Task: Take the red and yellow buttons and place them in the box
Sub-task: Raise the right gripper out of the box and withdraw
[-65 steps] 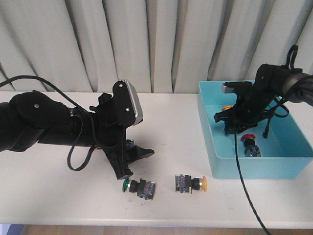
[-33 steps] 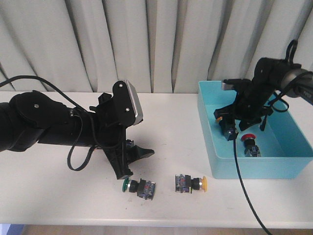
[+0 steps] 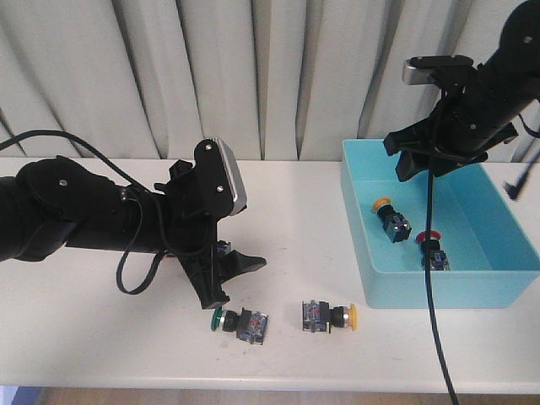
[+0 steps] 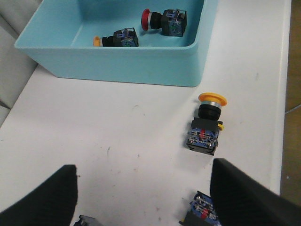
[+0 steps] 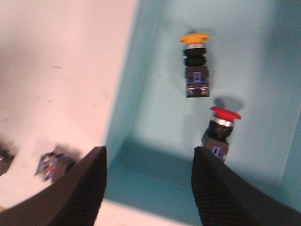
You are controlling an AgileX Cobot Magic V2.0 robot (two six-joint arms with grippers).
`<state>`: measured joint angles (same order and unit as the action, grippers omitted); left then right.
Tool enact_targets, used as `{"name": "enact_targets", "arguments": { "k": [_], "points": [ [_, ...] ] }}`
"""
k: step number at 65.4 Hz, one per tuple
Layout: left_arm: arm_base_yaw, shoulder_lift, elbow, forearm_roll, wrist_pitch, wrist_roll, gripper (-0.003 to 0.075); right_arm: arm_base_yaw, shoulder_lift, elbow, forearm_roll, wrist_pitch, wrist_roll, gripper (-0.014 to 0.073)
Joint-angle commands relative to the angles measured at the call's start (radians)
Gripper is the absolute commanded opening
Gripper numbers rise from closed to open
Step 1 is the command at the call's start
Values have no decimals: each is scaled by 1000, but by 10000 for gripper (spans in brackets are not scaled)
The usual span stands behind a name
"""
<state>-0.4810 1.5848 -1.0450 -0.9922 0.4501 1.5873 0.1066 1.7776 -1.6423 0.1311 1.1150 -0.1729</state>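
Buttons already sit inside the turquoise box (image 3: 439, 287) at the right of the front view: a yellow-capped button (image 3: 386, 213) and a red-capped button (image 3: 429, 245) lie on its floor, apart from each other. The right gripper (image 3: 426, 156) hangs above the box at upper right, fingers spread and empty, which suits a release just made; half a second earlier it was low inside the box with the yellow one at its tips, and it has since risen clear. A second yellow button (image 3: 331, 315) lies on the white table (image 3: 101, 337) at lower centre, with a green-capped switch (image 3: 240, 322) to its left. The left gripper (image 3: 221, 283) hovers unmoved high over the table, jaws apart, holding nothing, probably waiting its turn.
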Motion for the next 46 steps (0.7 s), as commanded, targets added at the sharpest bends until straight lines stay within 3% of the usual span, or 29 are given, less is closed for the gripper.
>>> {"name": "enact_targets", "arguments": {
  "k": [1,22,46],
  "points": [
    [-4,-36,-26,-33,-22,-11,570,28,-173,118,-2,-123,-1,391],
    [-4,-36,-26,-33,-2,-11,570,35,-598,633,-35,-359,-1,391],
    [-4,-36,-26,-33,48,-11,561,35,-914,953,-36,-446,-1,386]
  ]
}}
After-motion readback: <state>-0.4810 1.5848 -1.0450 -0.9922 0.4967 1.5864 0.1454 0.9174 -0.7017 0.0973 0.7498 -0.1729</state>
